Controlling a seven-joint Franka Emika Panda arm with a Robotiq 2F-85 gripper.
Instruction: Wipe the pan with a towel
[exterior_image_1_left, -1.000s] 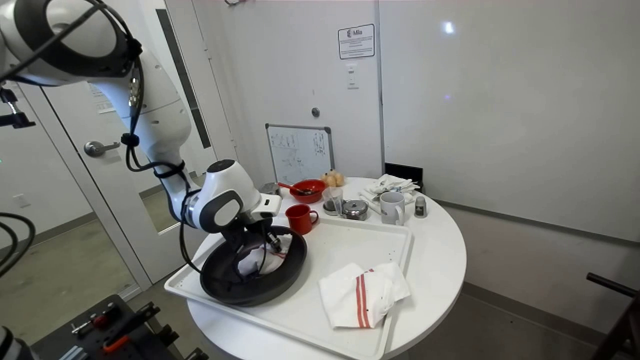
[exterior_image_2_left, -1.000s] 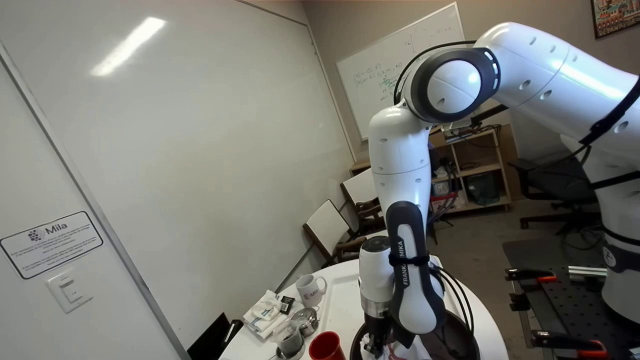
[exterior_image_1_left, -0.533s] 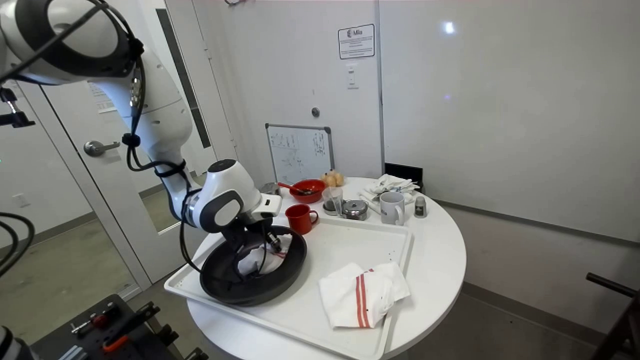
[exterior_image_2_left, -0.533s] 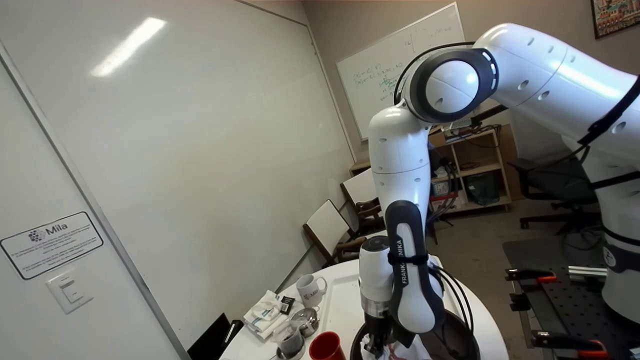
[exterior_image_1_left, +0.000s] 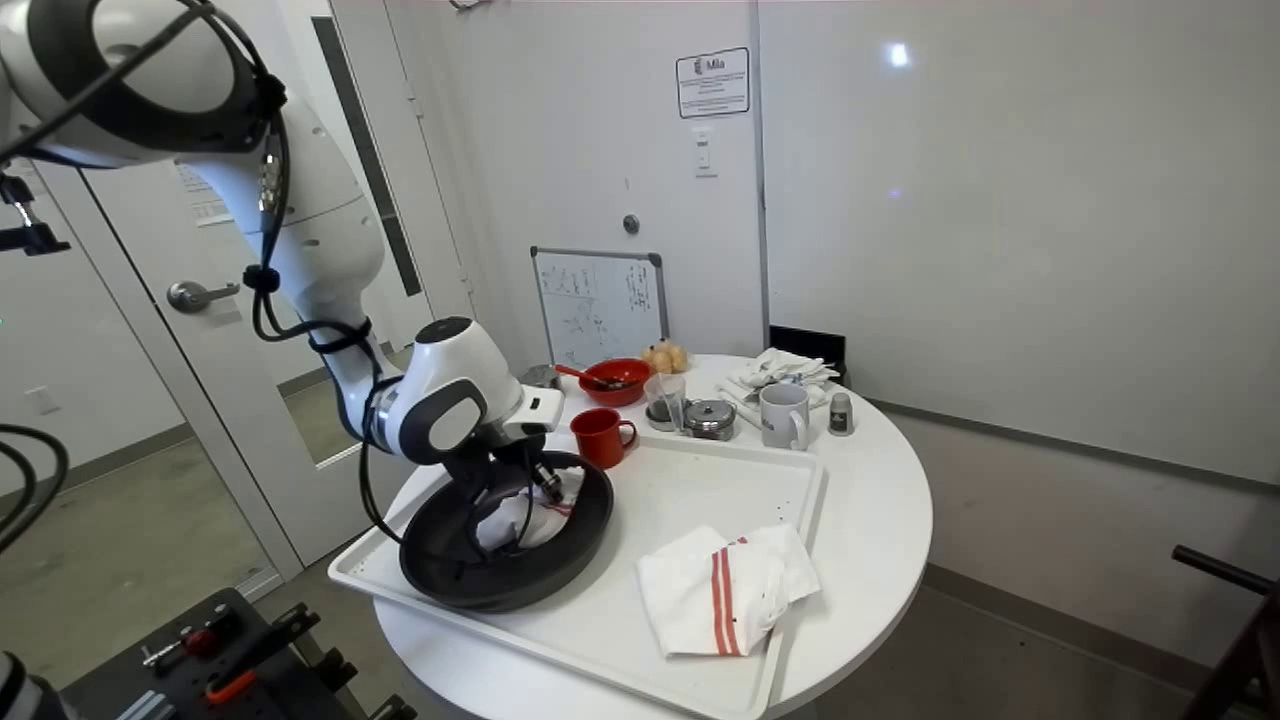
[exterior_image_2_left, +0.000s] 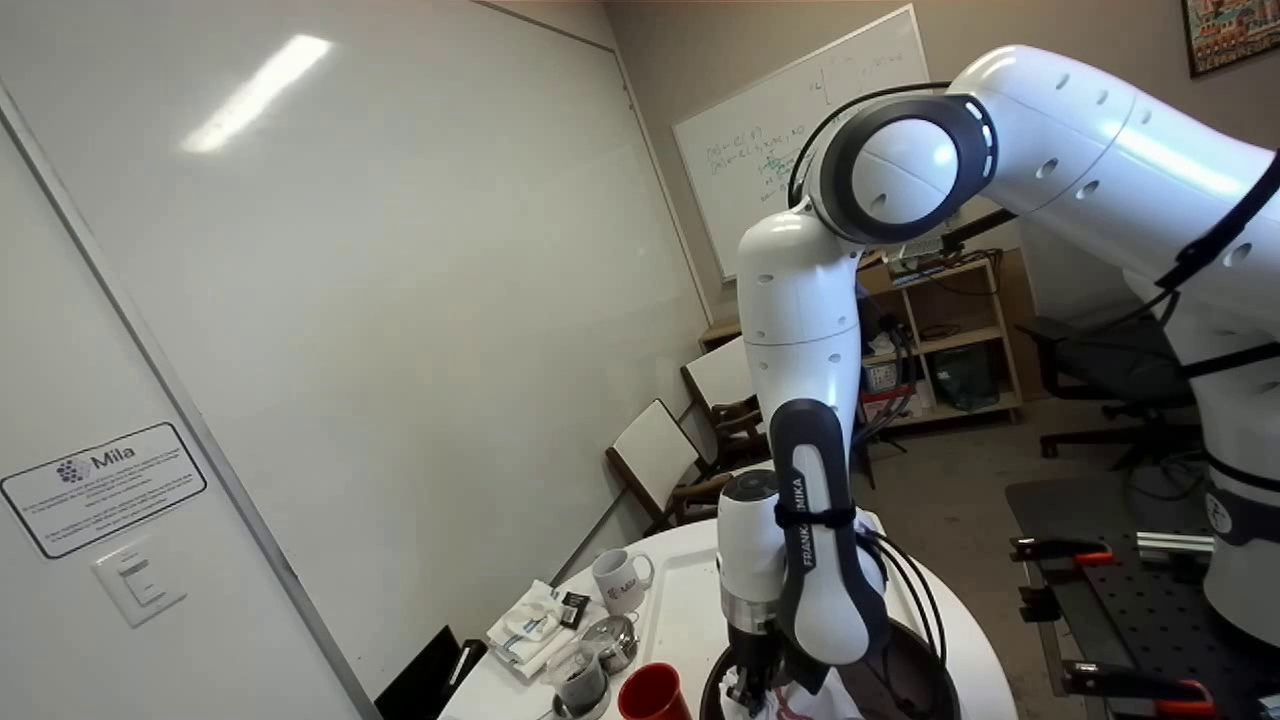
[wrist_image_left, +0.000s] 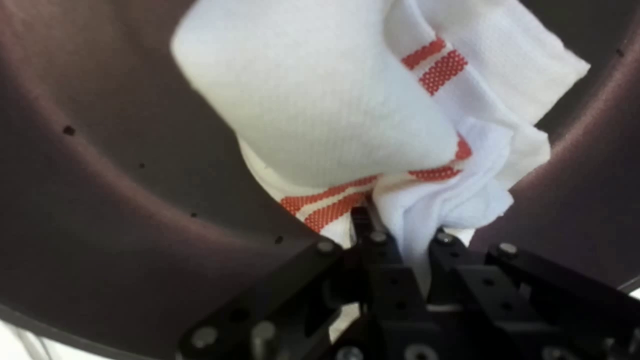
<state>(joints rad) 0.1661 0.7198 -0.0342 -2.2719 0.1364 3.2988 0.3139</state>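
Note:
A dark pan (exterior_image_1_left: 430, 565) rests on the white tray, with a raised, tilted-looking rim. My gripper (wrist_image_left: 407, 235) is inside the pan, shut on a white towel (wrist_image_left: 320, 90) with red stripes. A fold of the towel is pinched between the fingers, and the rest is bunched on the pan floor. In both exterior views the gripper (exterior_image_1_left: 512, 490), the held towel (exterior_image_1_left: 540, 522) and the pan (exterior_image_2_left: 905, 665) are partly hidden by the arm. A few dark specks lie on the pan surface in the wrist view.
The white tray (exterior_image_1_left: 690, 490) on the round table also bears a second striped towel (exterior_image_1_left: 690, 600). A red mug (exterior_image_1_left: 598, 440) stands close to the pan. Behind are a red bowl (exterior_image_1_left: 630, 390), a metal pot (exterior_image_1_left: 711, 422), a light mug (exterior_image_1_left: 783, 415) and folded cloths (exterior_image_1_left: 775, 370).

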